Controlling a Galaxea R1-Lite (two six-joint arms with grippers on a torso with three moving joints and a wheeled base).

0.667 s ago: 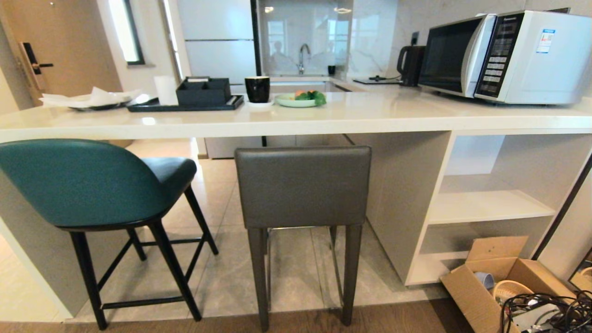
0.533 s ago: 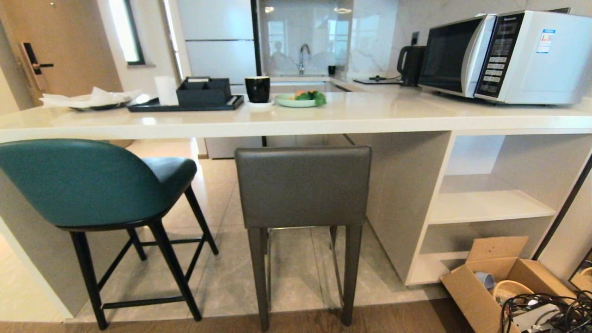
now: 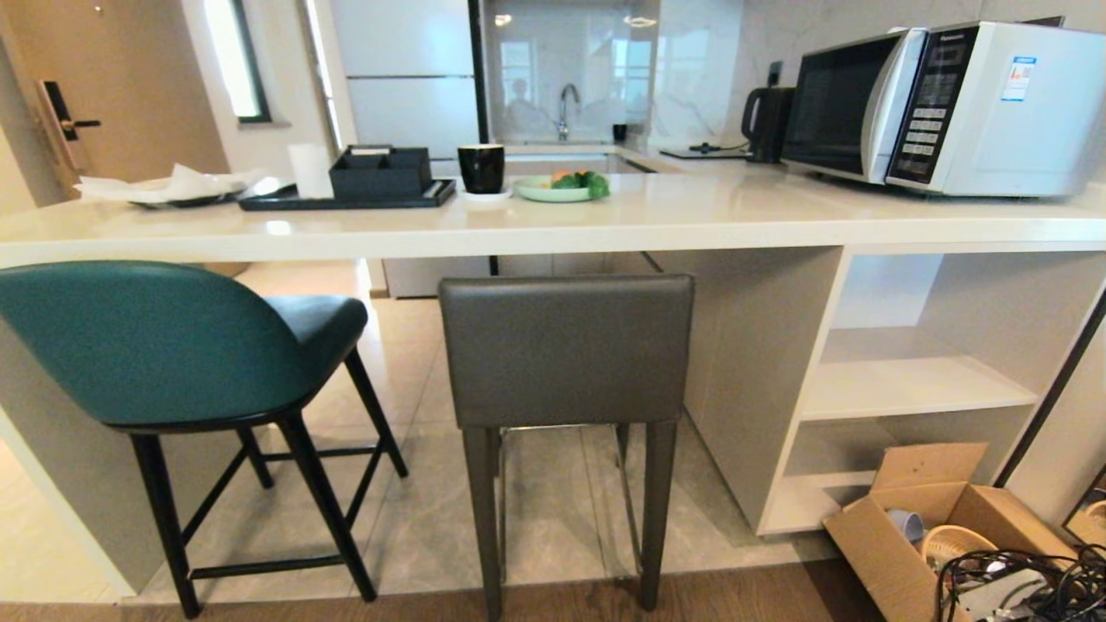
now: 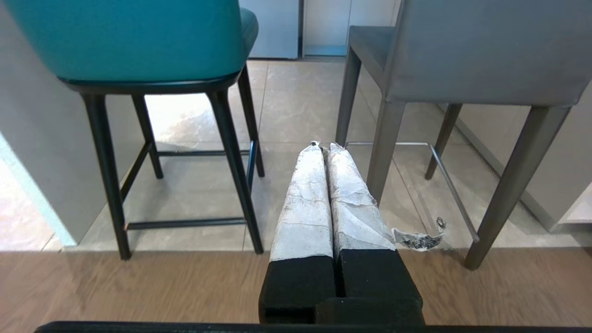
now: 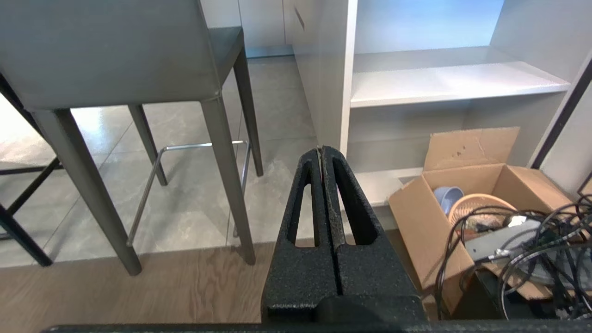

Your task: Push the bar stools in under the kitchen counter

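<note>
Both hands pressed together, empty, low: left hand (image 4: 323, 147), right hand (image 5: 321, 150); grey stool (image 3: 566, 350) at 12 o'clock, teal stool (image 3: 155, 341) at 10, backs short of desk (image 3: 553, 226) edge—push each backrest centre, squarely.

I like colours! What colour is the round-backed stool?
Teal leather round-backed stool on thin black legs; clearest in the head view.

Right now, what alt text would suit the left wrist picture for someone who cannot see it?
The left gripper, fingers shut and wrapped in white tape, points at floor between two bar stools: a teal stool and a grey stool, both standing on grey tiles beyond wood flooring.
</note>
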